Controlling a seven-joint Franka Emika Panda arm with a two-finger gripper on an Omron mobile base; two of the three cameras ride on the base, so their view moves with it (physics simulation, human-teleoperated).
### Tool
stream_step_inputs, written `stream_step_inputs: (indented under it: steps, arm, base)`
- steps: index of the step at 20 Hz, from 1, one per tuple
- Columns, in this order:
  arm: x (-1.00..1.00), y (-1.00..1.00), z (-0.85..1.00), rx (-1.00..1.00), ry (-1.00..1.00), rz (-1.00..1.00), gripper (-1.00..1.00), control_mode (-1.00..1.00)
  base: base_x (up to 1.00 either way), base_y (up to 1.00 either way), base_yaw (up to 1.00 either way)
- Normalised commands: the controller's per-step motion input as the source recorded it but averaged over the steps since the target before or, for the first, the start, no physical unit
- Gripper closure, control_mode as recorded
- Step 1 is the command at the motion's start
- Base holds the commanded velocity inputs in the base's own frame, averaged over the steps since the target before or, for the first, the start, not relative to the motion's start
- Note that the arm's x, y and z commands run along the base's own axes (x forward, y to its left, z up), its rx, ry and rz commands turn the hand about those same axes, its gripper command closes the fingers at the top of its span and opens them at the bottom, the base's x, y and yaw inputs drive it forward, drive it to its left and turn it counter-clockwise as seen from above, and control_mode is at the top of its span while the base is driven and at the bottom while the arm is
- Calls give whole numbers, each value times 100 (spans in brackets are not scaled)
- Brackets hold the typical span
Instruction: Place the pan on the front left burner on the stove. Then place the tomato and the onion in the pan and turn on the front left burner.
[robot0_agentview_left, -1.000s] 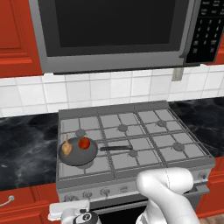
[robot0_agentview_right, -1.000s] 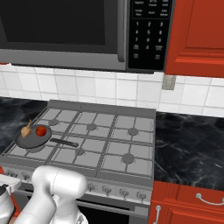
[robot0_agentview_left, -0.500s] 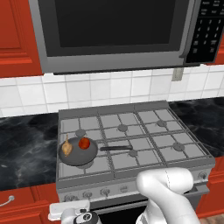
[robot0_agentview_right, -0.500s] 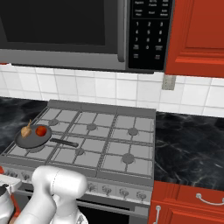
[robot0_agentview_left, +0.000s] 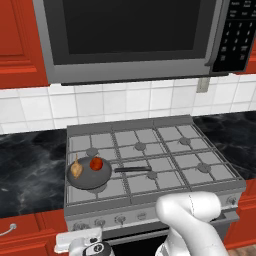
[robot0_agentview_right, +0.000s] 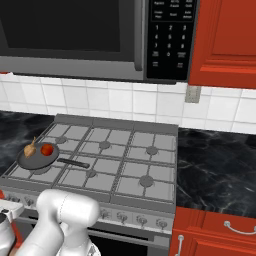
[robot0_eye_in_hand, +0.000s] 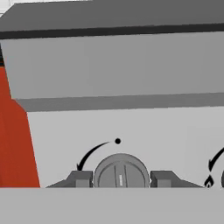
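Note:
The dark pan (robot0_agentview_left: 89, 176) (robot0_agentview_right: 37, 159) sits on the front left grate of the grey stove (robot0_agentview_left: 170, 162) (robot0_agentview_right: 127, 167), handle pointing right. It covers the front left burner. The red tomato (robot0_agentview_left: 96, 163) (robot0_agentview_right: 47, 149) and the tan onion (robot0_agentview_left: 76, 170) (robot0_agentview_right: 30, 149) lie side by side in the pan. Low at the stove's front panel, my gripper (robot0_eye_in_hand: 121, 178) has its two fingertips pressed against either side of a round grey knob (robot0_eye_in_hand: 121, 171), the leftmost one beside the red cabinet edge.
A row of small knobs (robot0_agentview_left: 120, 219) (robot0_agentview_right: 120, 216) runs along the stove front. A microwave (robot0_agentview_left: 135, 35) hangs above. Black marble counters (robot0_agentview_left: 30, 175) (robot0_agentview_right: 215, 165) flank the stove, with red cabinets (robot0_agentview_right: 215, 235) below.

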Motion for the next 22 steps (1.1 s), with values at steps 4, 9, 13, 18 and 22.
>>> stream_step_inputs:
  steps: [4,9,13,18,22]
  arm:
    - [0,0,-16,-22,0,2,100,-100]
    - [0,0,-15,-20,2,2,100,-100]
    - [0,0,-11,-21,6,0,100,-100]
    - [0,0,-9,-20,7,0,100,-100]
    - [0,0,-4,-13,5,0,100,-100]
  base:
    - [0,0,0]
    - [0,0,0]
    - [0,0,0]
    - [0,0,0]
    - [0,0,0]
